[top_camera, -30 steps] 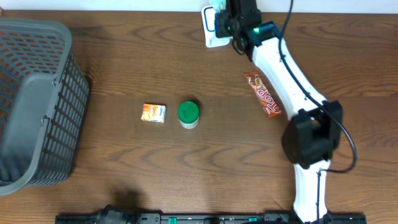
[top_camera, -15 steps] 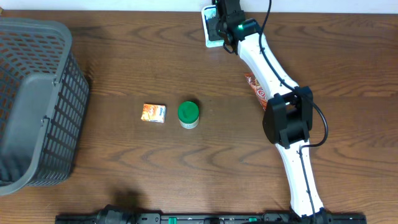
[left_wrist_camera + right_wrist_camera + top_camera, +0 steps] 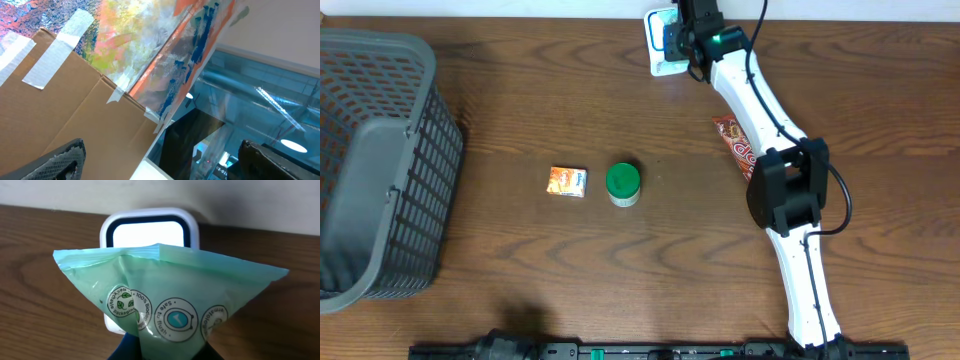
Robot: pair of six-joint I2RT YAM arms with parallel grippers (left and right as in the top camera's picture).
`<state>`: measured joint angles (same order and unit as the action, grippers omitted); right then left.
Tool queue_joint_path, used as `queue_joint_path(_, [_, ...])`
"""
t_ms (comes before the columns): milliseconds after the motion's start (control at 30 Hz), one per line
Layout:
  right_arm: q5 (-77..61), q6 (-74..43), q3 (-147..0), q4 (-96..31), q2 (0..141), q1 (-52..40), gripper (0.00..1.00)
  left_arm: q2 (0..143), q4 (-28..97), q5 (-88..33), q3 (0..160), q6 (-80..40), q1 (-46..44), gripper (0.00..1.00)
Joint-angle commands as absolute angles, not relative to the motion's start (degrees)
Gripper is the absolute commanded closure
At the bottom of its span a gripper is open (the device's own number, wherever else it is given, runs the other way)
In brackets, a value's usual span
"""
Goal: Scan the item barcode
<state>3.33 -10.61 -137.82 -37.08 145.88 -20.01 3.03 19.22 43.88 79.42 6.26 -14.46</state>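
Left of centre nothing has stirred in the past second: the grey basket [image 3: 415,60], the small orange box [image 3: 568,181] and the green-lidded jar [image 3: 623,184] lie where they did. The change is at upper centre. The right arm's elbow has swung in from the right edge toward the middle. The right gripper [image 3: 686,38], jaws closed on the mint-green pouch [image 3: 170,295], has nudged leftward and back over the white scanner [image 3: 658,62]. In the wrist view the pouch hangs just in front of the scanner's window [image 3: 145,235], covering its lower half. I take that small sweep as hunting for a read, so the scan looks under way but not confirmed (no barcode shows on the face we can see). The red candy bar [image 3: 730,135] lies partly under the arm, right of centre.

As for containers, the basket at far left appears empty, and the jar is lidded, its contents hidden. The left gripper [image 3: 165,160] is out of the overhead view; its own camera shows its fingers spread wide, holding nothing.
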Motion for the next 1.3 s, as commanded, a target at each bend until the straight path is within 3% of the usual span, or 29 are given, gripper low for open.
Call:
queue_joint_path(0, [2.66,-10.66,-139.28,-36.97,147.30,-19.79,0.90,2.59,18.98,44.25,79.35,7.27,-14.44,0.02])
queue_joint_path(100, [2.20,-10.63,-139.28,-37.19,147.30,-19.79,0.88,2.59,18.98,44.23,79.35,7.27,-14.44,0.02])
queue_joint_path(333, [-3.22,-10.68,-139.76,-44.88,146.69,-17.89,0.94,2.59,18.98,44.23,79.35,7.27,-14.44,0.02])
queue_joint_path(700, [1.85,-14.76,-150.15,-86.17,142.56,-11.16,0.95,2.59,18.98,44.25,79.35,7.27,-14.44,0.02])
queue_joint_path(967, [21.17,-20.91,-149.23,-97.32,142.52,2.63,0.97,2.59,18.98,44.25,79.35,7.27,-14.44,0.02])
queue_joint_path(1267, [22.26,-21.15,-148.31,-95.74,142.63,22.02,0.92,2.59,18.98,44.25,79.35,7.27,-14.44,0.02])
